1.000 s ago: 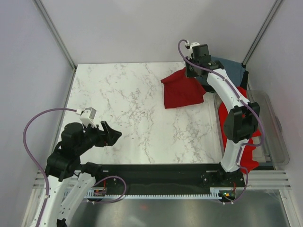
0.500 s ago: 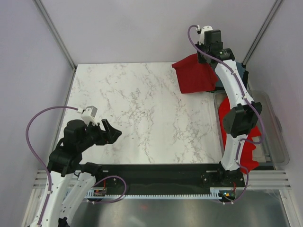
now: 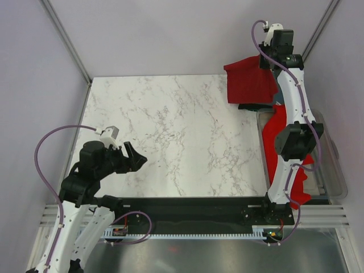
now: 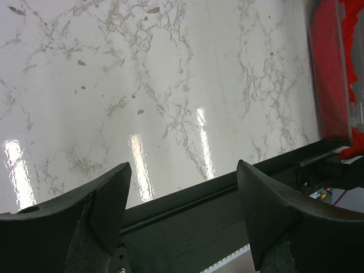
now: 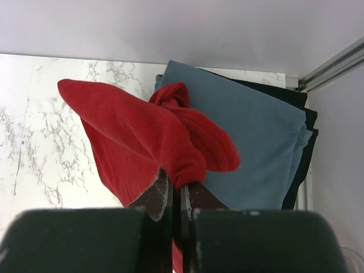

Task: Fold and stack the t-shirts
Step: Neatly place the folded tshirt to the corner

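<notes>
Pinching the dark crimson shirt (image 5: 131, 142), right gripper (image 5: 176, 190) is clamped tight, cloth dangling over the grey-blue shirt (image 5: 250, 131) stacked on the black shirt (image 5: 304, 148) at the far right corner. Left gripper (image 4: 182, 170) gapes wide, empty, above the table (image 3: 170, 125). Brighter red shirt (image 3: 277, 128) lies in the bin (image 3: 333, 165).

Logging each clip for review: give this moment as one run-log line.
right pincer: shut on dark red shirt, raised by grey-blue shirt | left pincer: open, empty | bright red shirt: in bin
</notes>
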Robot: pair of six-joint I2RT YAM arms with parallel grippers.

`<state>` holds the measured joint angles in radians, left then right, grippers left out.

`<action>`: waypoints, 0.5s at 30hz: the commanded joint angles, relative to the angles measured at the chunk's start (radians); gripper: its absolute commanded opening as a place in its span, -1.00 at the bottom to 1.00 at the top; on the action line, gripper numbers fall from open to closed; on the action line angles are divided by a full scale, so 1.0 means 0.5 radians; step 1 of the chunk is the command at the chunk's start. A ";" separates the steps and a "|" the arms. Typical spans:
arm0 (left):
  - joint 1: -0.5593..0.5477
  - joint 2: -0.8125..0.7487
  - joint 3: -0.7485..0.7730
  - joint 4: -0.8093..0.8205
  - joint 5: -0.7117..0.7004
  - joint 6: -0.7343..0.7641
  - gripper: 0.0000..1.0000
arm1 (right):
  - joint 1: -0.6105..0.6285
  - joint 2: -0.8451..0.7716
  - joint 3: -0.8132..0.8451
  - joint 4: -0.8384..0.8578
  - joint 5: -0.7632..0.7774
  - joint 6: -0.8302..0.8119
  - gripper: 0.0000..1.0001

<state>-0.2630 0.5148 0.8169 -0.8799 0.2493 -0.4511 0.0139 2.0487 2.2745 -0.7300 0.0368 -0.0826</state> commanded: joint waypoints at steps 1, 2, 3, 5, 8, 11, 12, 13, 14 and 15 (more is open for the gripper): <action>0.017 0.029 -0.005 0.069 0.063 0.012 0.63 | -0.092 0.023 0.142 0.141 -0.159 0.045 -1.00; 0.017 0.032 -0.002 0.066 0.066 0.012 0.63 | -0.110 0.029 0.151 0.156 -0.184 0.055 -1.00; 0.017 0.035 -0.005 0.063 0.066 0.012 0.63 | -0.147 0.053 0.163 0.156 -0.205 0.067 -1.00; 0.017 0.047 -0.002 0.060 0.066 0.016 0.63 | -0.178 0.072 0.191 0.165 -0.257 0.076 -1.00; 0.017 0.066 0.004 0.057 0.066 0.022 0.62 | -0.230 0.139 0.240 0.177 -0.279 0.079 -1.00; 0.017 0.084 0.004 0.057 0.063 0.019 0.62 | -0.282 0.191 0.313 0.214 -0.294 0.098 -1.00; 0.014 0.084 0.001 0.054 0.060 0.019 0.61 | -0.310 0.213 0.326 0.233 -0.301 0.104 -1.00; 0.017 0.087 0.004 0.054 0.057 0.022 0.61 | -0.319 0.222 0.332 0.254 -0.298 0.101 -1.00; 0.017 0.090 0.001 0.054 0.054 0.019 0.61 | -0.331 0.231 0.332 0.288 -0.295 0.104 -1.00; 0.017 0.096 0.004 0.048 0.051 0.016 0.61 | -0.347 0.253 0.332 0.303 -0.288 0.107 -1.00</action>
<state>-0.2630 0.5552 0.8169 -0.8803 0.2634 -0.4511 -0.1394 2.1651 2.3760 -0.6907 -0.0906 -0.0441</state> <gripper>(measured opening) 0.808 0.034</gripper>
